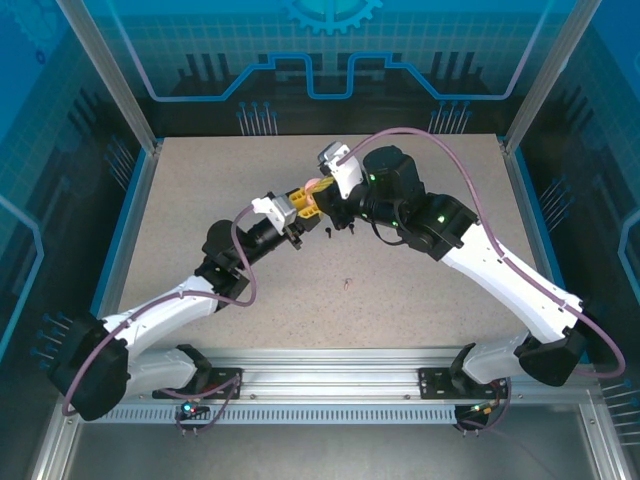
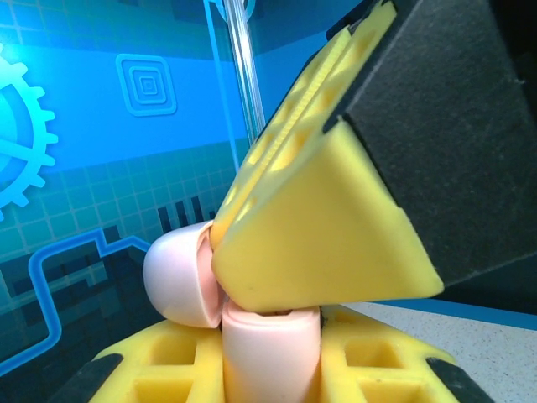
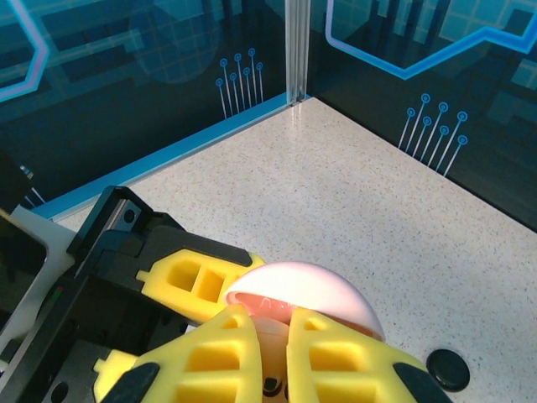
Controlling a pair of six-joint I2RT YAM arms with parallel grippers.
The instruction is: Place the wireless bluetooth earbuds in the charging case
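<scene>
The charging case (image 2: 270, 344) is a pale pink round shell held off the table, with my left gripper (image 1: 299, 208) shut on its body. Its lid (image 2: 174, 273) is swung open to the back. My right gripper (image 3: 273, 317) comes in from above, shut to a thin slit right at the case's opening. One of its yellow fingers (image 2: 327, 227) rests on the rim. Something pink shows in the slit, and I cannot tell whether it is an earbud or the case. Two tiny black earbuds (image 1: 329, 231) lie on the table just below the grippers.
A small glossy black piece (image 3: 447, 368) lies on the speckled table (image 1: 420, 300) beside the case. A tiny reddish-brown speck (image 1: 347, 283) sits nearer the arm bases. Blue and dark patterned walls with a post (image 3: 295, 50) fence in the table.
</scene>
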